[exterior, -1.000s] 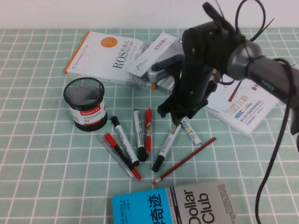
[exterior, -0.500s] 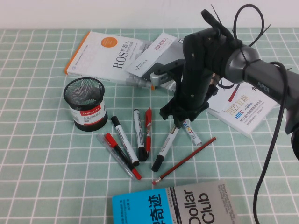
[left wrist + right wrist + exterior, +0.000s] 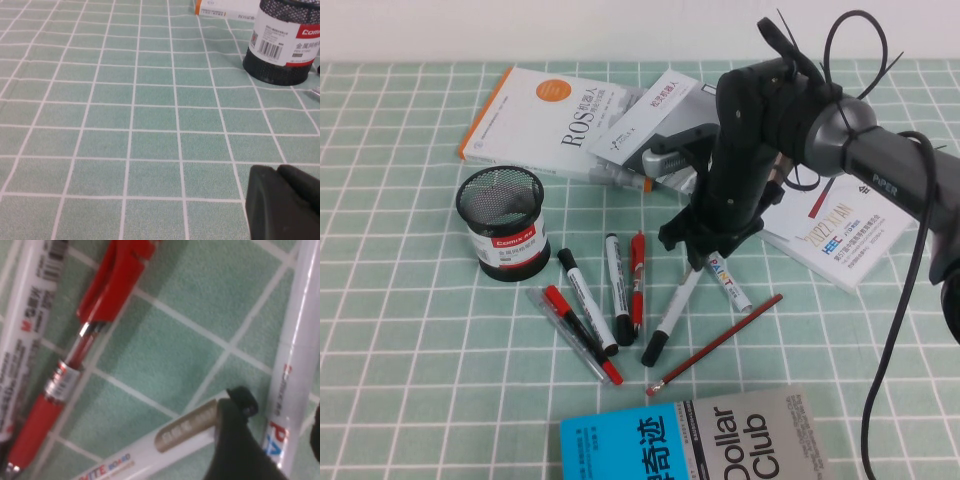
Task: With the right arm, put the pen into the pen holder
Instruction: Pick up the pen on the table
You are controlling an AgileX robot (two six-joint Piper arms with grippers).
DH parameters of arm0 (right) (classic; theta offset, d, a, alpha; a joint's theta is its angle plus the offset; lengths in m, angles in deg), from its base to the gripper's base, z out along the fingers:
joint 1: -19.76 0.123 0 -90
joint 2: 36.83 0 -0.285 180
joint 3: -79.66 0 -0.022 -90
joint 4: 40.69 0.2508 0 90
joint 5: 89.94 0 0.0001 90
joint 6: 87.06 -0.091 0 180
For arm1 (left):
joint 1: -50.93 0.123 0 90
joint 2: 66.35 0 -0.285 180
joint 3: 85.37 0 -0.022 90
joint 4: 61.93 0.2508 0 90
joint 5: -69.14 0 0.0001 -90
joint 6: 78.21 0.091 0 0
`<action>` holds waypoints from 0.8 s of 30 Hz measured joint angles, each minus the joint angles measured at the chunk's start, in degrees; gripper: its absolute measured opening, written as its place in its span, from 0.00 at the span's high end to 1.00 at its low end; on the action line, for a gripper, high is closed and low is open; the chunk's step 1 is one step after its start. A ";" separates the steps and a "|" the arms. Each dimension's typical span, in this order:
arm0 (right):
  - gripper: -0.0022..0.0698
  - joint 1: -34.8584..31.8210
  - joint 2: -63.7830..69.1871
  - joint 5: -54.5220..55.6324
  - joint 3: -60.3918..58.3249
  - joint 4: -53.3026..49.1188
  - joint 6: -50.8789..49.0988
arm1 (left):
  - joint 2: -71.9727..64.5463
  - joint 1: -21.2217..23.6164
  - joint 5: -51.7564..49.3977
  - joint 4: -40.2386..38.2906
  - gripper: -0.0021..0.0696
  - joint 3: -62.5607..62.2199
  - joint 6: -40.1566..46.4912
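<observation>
Where the left arm sits: left gripper (image 3: 287,200) low over bare green-checked desk (image 3: 125,125), only a dark edge of it in the left wrist view; jaws cannot tell.
Pen holder: pen holder (image 3: 503,223) upright at desk left, black mesh, white label with red band reading "Comix", barcode and Chinese print on the label in the left wrist view (image 3: 285,37); well apart from the pen.
ROS book: white book (image 3: 550,122) with orange spine behind the holder, title reads "ROS" plus Chinese characters.
Loose pens: red pen in clear sleeve (image 3: 575,330), two black-capped white markers (image 3: 588,300), (image 3: 617,288), red pen (image 3: 637,280) lying side by side right of the holder.
Third marker: black-capped white marker (image 3: 670,315), angled, its upper end under the right gripper; barrel print reads "WHITE BOARD" in the right wrist view.
Right gripper: right gripper (image 3: 705,255) down at desk centre, jaws parted, holding nothing.
Pen: pen (image 3: 730,281) flat on the desk, all white, upper end right at the jaws, one black finger (image 3: 240,450) just beside its barrel (image 3: 292,370); coloured lettering reads "PAINT".
Red pencil: red pencil (image 3: 715,343) diagonal, in front of the pen.
Right books: white booklet (image 3: 845,232) reads "YIQIZUOAN"-like gold letters, unclear; arm casing reads "PIPER".
Front book: blue and grey book (image 3: 695,440) at the near edge, reads "Dollar Club".
</observation>
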 joint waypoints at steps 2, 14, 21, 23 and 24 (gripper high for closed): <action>0.55 0.00 0.12 0.56 0.14 0.66 0.00 | 0.00 0.00 0.00 0.00 0.98 0.00 0.00; 0.55 -0.57 1.74 3.40 0.59 0.64 0.00 | 0.00 0.00 0.00 0.00 0.98 0.00 0.00; 0.64 -0.57 1.77 1.94 0.72 0.05 0.39 | 0.00 0.00 0.00 0.00 0.98 0.00 0.00; 0.76 -0.57 1.77 1.23 0.79 -0.44 0.78 | 0.00 0.00 0.00 0.00 0.98 0.00 0.00; 0.82 -0.65 1.77 1.07 0.91 -0.69 0.78 | 0.00 0.00 0.00 0.00 0.98 0.00 0.00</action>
